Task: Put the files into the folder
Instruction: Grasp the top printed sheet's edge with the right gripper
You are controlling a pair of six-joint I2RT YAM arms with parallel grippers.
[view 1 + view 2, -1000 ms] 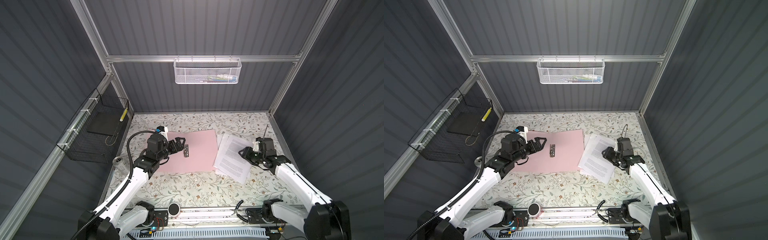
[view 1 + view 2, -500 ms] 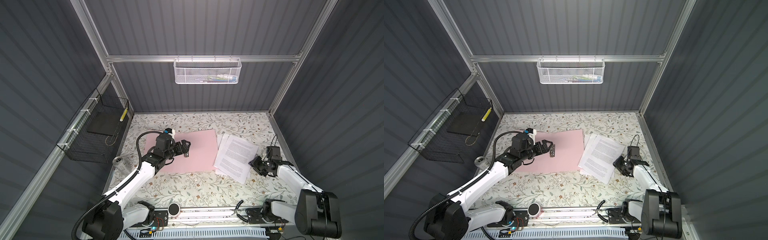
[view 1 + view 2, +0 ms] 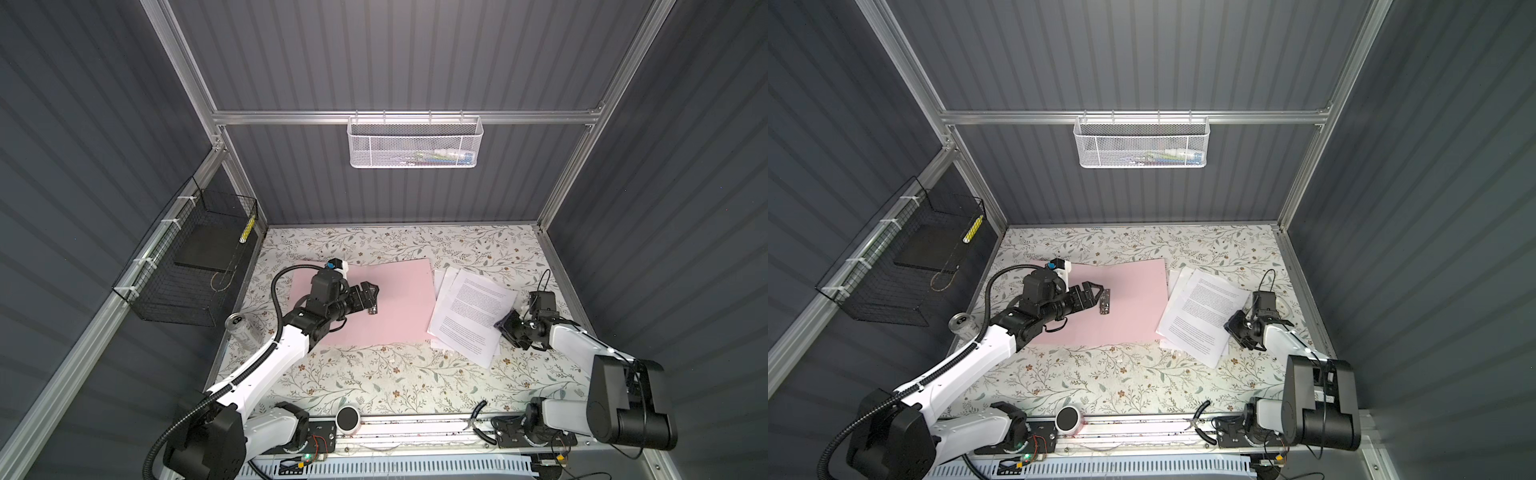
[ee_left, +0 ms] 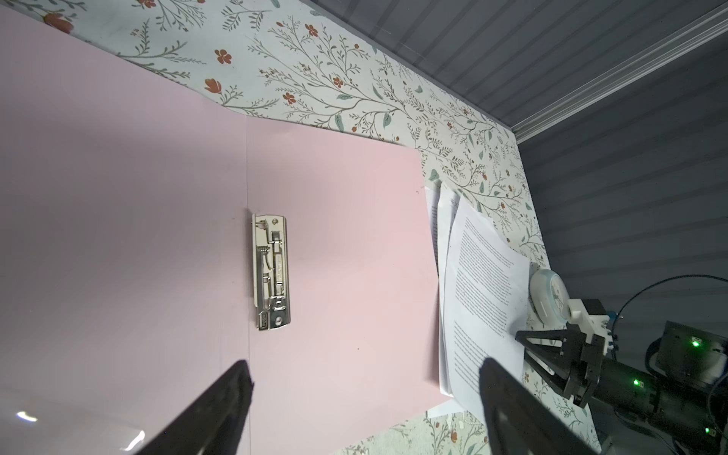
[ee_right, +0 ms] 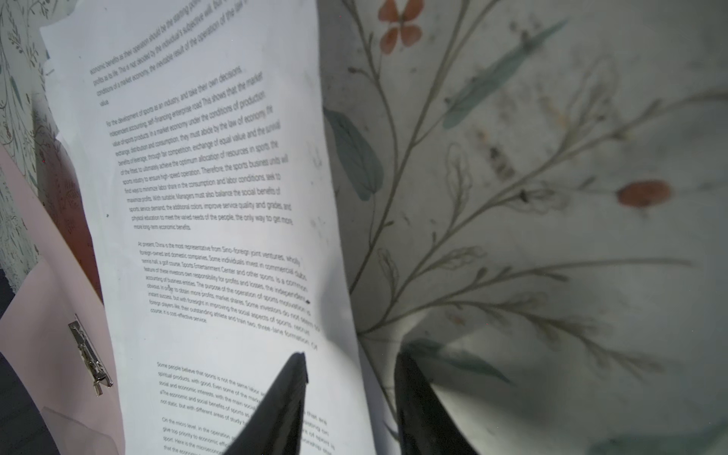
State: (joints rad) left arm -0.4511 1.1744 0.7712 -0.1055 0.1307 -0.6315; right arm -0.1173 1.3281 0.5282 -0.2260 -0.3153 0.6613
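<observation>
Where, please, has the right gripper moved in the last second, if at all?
Yes: the right gripper has come toward the front of the table, along the right edge of the unmoved files.

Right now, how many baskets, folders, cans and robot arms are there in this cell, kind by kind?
Baskets: 2, the white basket and the black basket
Folders: 1, the folder
Cans: 1, the can
Robot arms: 2, the left arm and the right arm
Total: 6

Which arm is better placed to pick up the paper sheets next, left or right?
Right. The right gripper straddles the edge of the files, one finger over paper, one over the table. The left gripper hangs open over the folder.
</observation>
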